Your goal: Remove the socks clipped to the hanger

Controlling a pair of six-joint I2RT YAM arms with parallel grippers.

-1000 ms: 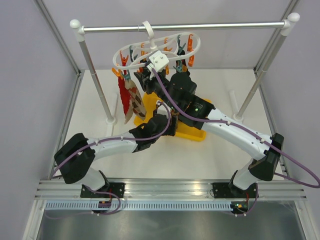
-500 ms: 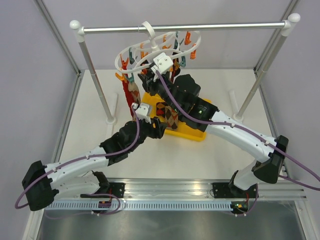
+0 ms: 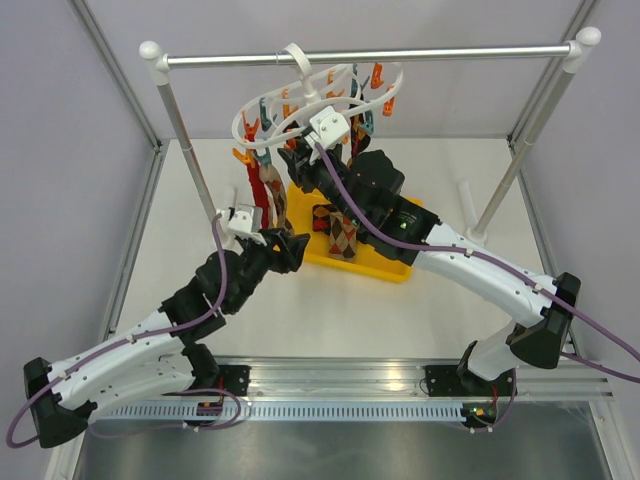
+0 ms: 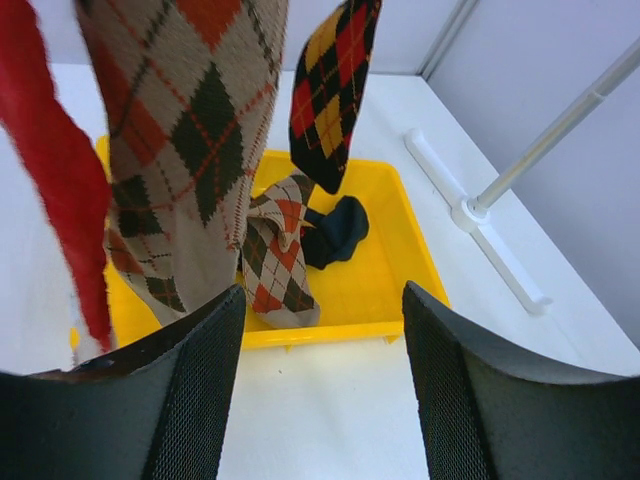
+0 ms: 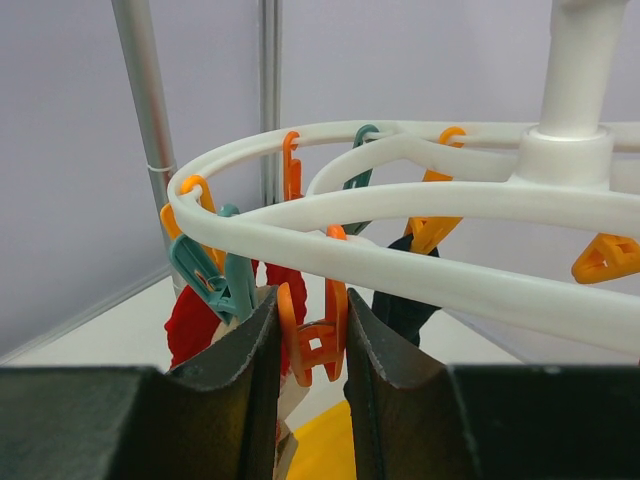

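The left gripper (image 4: pixel 322 290) is held with its fingers apart and nothing between them, just short of the hanging socks. Beyond it, at twelve o'clock, a yellow tray (image 4: pixel 400 240) already holds a folded argyle sock (image 4: pixel 275 260) and a dark sock (image 4: pixel 335 230). At least three socks are left clipped: a red sock (image 4: pixel 50 170) at ten o'clock, a tan argyle sock (image 4: pixel 190 130) at eleven, and a black argyle sock (image 4: pixel 330 90) at twelve. Farthest, the right gripper (image 5: pixel 310 300) appears clamped on an orange peg (image 5: pixel 312 345) of the hanger (image 5: pixel 400 225). The task is judged partly done.
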